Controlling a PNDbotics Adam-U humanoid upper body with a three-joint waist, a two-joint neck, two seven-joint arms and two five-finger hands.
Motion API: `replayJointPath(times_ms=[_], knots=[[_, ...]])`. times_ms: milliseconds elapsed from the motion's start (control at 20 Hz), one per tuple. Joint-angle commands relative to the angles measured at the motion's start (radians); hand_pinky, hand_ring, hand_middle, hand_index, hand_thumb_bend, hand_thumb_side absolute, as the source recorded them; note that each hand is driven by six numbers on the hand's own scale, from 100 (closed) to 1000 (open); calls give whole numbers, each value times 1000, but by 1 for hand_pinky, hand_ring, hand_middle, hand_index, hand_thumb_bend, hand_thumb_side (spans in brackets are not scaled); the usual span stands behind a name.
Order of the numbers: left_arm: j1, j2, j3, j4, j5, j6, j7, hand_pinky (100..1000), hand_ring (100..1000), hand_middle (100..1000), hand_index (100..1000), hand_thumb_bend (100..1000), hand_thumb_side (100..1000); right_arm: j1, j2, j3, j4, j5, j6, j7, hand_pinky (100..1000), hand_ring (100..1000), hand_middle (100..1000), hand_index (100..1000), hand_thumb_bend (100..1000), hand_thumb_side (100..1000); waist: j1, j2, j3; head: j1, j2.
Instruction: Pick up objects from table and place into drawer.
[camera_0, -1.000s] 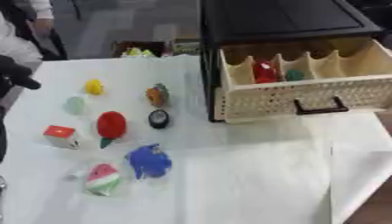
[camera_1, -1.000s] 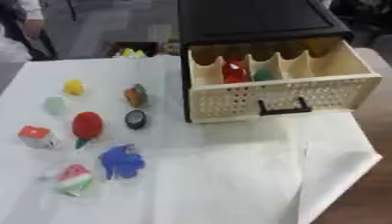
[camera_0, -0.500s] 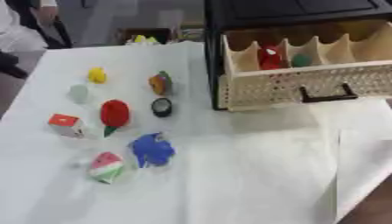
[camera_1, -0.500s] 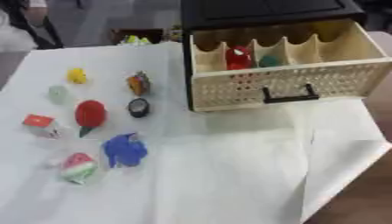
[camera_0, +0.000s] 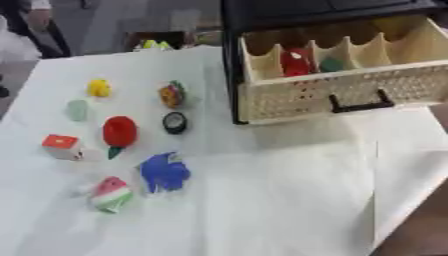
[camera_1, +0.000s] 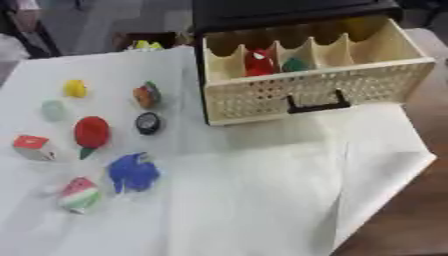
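Hands: neither visible to me, state unknown | drawer (camera_1: 315, 95) pulled open to receive, red piece (camera_1: 258, 61) already inside | blue toy (camera_0: 164, 172), strawberry (camera_0: 120, 132) waiting on surface (camera_0: 280, 200) left of drawer

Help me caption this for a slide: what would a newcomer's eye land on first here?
The open cream drawer at upper right, perforated, with a black handle, draws the eye; its divided compartments already hold a red object and a green object. Left of it, small toys dot the white cloth: chiefly a blue toy, a red strawberry-like toy and a watermelon slice toy. No robot hand shows.
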Motion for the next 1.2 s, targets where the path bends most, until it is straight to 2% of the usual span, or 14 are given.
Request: replayJointPath(times_ms=[50,100,150,350,500,650,850,1100,1150,1200], knots=[[-3,78,14,-18,-34,-4,42,537,656,620,822,100,668,-5,2,-20,-15,6,-35,-22,100,419,386,799,327,1000,-4,-20,-2,1,5],[-3,89,13,-18,-45,-3,52,538,658,620,822,100,666,-3,7,-21,-15,8,-42,-28,104,428,393,801,322,1000,-5,-20,-3,2,4],[-3,99,13,-18,-56,-2,61,539,664,622,822,100,655,-1,12,-23,-15,11,-49,-32,161,461,424,806,311,1000,-7,-21,-4,3,3],[1,131,8,-18,-101,15,74,537,686,636,821,100,618,7,30,-27,-15,26,-64,-42,245,512,478,818,304,1000,-12,-26,-5,13,2],[7,161,2,-18,-132,39,50,537,695,648,818,100,595,14,50,-31,-15,29,-67,-40,281,538,507,822,296,1000,-16,-31,-4,16,3],[11,200,1,-18,-152,55,14,547,709,665,834,100,543,23,76,-39,-15,19,-60,-36,318,564,532,828,274,949,-21,-36,0,13,5],[16,245,2,-18,-171,67,-39,566,727,690,857,100,512,33,99,-51,-15,6,-54,-30,323,571,541,834,275,915,-27,-41,1,6,16],[17,287,7,-18,-204,64,-63,590,744,717,876,100,500,34,112,-60,-15,1,-47,-30,327,572,543,834,258,913,-38,-45,1,-13,30],[17,291,8,-18,-214,62,-65,604,753,727,883,100,460,33,114,-61,-15,1,-46,-31,329,572,544,833,253,918,-40,-46,1,-14,31],[16,297,10,-18,-230,59,-69,606,754,729,885,100,488,33,115,-63,-15,0,-46,-33,329,572,544,833,247,915,-41,-47,2,-13,30]])
